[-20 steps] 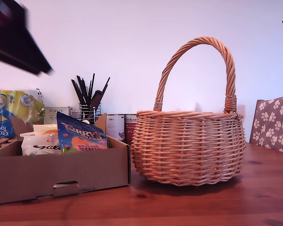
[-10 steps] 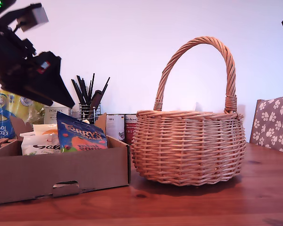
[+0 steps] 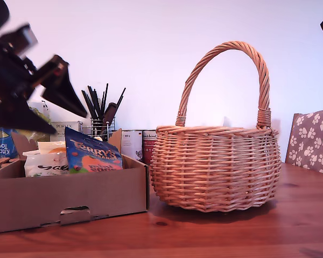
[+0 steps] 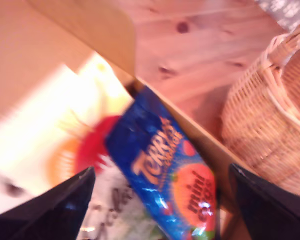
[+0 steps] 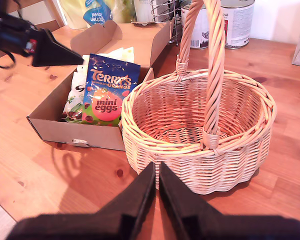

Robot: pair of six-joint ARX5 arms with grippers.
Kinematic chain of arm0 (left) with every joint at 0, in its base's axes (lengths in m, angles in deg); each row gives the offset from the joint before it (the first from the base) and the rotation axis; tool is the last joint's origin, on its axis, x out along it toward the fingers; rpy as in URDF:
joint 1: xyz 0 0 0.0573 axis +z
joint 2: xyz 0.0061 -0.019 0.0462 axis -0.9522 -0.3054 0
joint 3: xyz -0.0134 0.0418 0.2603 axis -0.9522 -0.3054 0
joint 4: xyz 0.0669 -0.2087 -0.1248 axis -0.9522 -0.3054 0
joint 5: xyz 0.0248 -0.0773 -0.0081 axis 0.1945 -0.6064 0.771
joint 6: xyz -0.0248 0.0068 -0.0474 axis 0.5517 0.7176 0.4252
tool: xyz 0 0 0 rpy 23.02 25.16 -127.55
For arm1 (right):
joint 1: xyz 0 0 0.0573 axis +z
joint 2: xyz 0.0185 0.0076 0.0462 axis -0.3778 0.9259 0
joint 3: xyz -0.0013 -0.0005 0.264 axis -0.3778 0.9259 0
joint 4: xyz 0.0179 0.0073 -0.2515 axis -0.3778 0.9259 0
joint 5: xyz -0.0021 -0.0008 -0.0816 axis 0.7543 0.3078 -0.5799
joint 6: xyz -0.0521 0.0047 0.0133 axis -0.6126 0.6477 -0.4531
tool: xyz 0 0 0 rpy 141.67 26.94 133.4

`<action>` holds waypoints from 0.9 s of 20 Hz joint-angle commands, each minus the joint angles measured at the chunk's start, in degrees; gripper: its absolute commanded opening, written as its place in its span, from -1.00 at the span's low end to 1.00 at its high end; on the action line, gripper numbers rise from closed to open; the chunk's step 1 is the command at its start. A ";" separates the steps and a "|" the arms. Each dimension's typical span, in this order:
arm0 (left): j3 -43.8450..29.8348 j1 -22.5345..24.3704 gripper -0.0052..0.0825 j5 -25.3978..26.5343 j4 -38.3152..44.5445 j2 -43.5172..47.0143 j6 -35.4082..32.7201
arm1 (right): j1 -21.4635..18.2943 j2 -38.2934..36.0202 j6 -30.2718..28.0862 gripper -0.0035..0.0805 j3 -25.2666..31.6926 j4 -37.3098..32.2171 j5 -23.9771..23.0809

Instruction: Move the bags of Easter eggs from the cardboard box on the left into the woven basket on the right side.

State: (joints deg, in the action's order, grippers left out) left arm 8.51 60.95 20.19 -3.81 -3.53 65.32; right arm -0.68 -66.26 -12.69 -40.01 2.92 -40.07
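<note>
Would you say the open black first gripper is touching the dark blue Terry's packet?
Apart: the exterior view shows my first gripper open in the air above the dark blue packet.

My first gripper (image 3: 40, 105) is motion-smeared in the exterior view. The cardboard box (image 3: 70, 196) wall hides the bags' lower halves; the cream-and-red bag (image 4: 65, 140) is blurred, its lettering perhaps unreadable.
</note>
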 commanded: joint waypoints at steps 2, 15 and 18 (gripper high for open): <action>1.18 -0.44 0.88 -0.98 0.37 -3.52 3.50 | 0.22 0.33 -0.37 -0.95 -0.57 -0.46 0.20; 5.31 -6.86 0.61 1.36 -0.37 -14.73 6.93 | 0.22 0.46 -0.37 -0.95 -0.57 -0.48 -0.24; 5.31 -7.19 -0.15 3.63 -1.57 -14.73 6.78 | 0.22 1.01 -0.37 -0.95 -0.57 -0.50 -0.22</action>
State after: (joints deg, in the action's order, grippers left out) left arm 14.39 53.72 23.51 -5.30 -17.54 72.08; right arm -0.68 -65.59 -12.69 -40.01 2.90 -40.27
